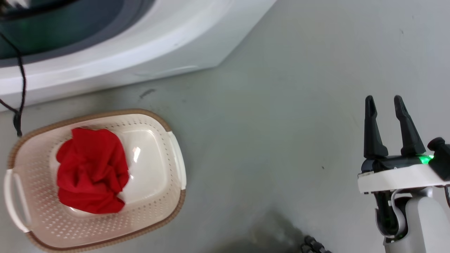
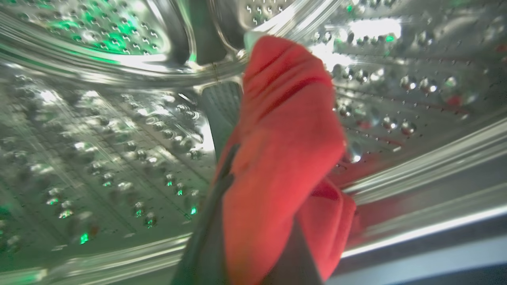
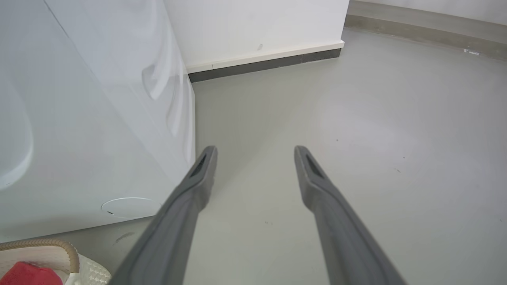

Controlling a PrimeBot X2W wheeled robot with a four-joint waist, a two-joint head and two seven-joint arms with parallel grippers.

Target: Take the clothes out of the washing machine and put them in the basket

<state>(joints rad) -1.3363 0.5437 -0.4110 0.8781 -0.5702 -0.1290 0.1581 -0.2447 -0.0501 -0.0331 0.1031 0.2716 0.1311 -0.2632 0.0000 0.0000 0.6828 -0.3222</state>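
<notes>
One bunched red garment (image 1: 91, 170) lies in the cream basket (image 1: 172, 182) on the floor in front of the white washing machine (image 1: 147, 42); the right wrist view catches a corner of that garment (image 3: 29, 274), the basket (image 3: 67, 253) and the machine (image 3: 79, 150). Inside the shiny perforated drum (image 2: 99, 158), my left gripper (image 2: 253, 221) is shut on a second red garment (image 2: 285, 150), which drapes over both dark fingers and hides their tips. My right gripper (image 1: 385, 102) hovers open over bare floor at the right, its open fingers (image 3: 198, 186) holding nothing.
A thin black cable (image 1: 21, 80) hangs down at the far left beside the machine. Grey floor (image 1: 281, 123) stretches to the right of the basket. A white wall with a dark skirting strip (image 3: 261, 65) stands beyond the machine's corner.
</notes>
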